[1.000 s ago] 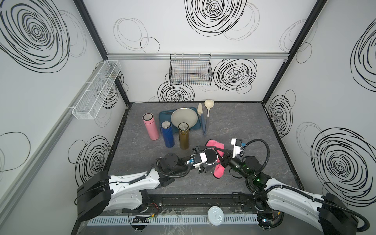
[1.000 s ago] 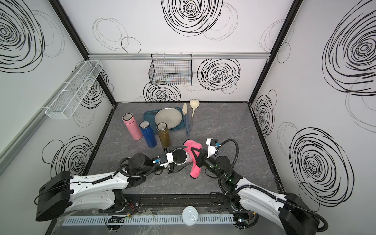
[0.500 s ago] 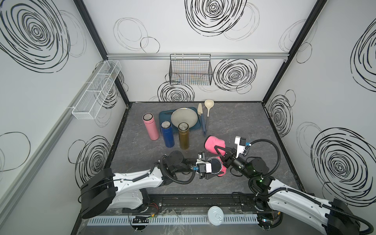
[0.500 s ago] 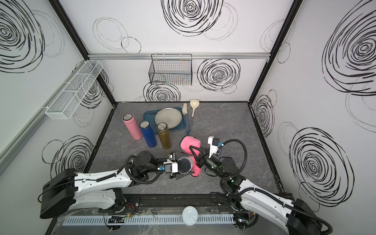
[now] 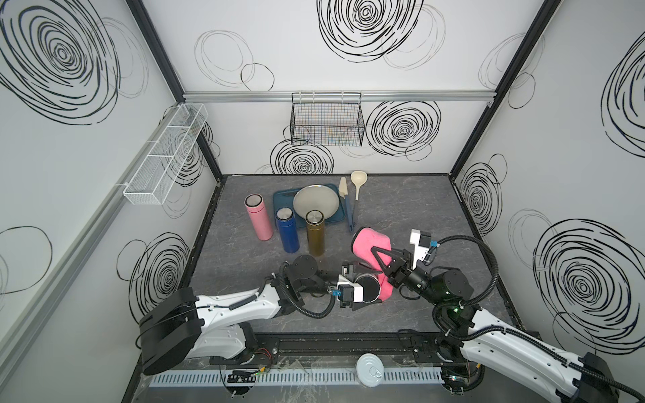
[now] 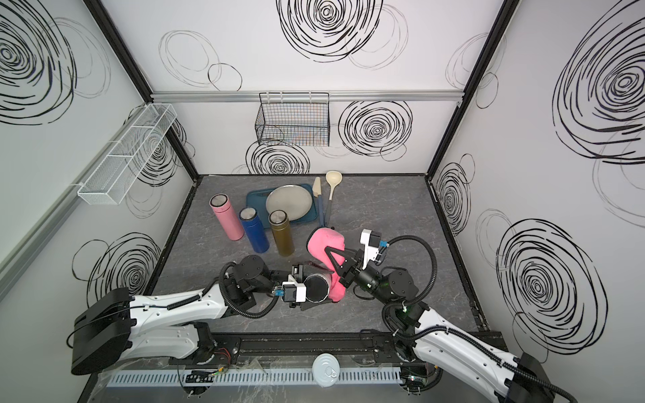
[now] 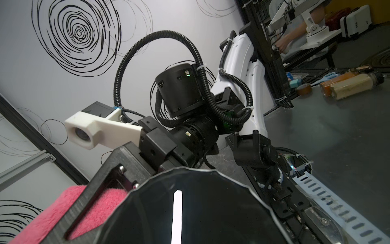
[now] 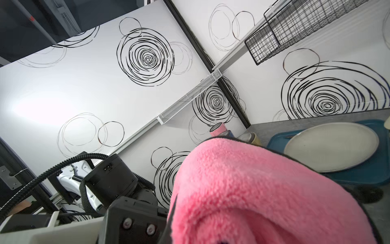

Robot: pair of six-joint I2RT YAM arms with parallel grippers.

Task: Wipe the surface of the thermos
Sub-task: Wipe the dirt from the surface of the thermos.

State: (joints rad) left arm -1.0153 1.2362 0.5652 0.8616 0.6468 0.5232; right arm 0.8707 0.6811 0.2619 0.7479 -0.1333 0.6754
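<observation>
Wiping underway: left end effector [image 5: 357, 289] grips thermos [image 5: 370, 292]; right end effector [image 5: 379, 260] grips pink cloth [image 5: 366, 242] against thermos side. Coverage likely incomplete.

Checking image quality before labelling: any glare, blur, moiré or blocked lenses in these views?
Both top views: even light and sharp, with colour moiré on the wire basket. Left wrist: the thermos fills much of the frame, with a white glare streak down it. Right wrist: the cloth blocks much of the frame, and there is a bright patch on the wall.
</observation>
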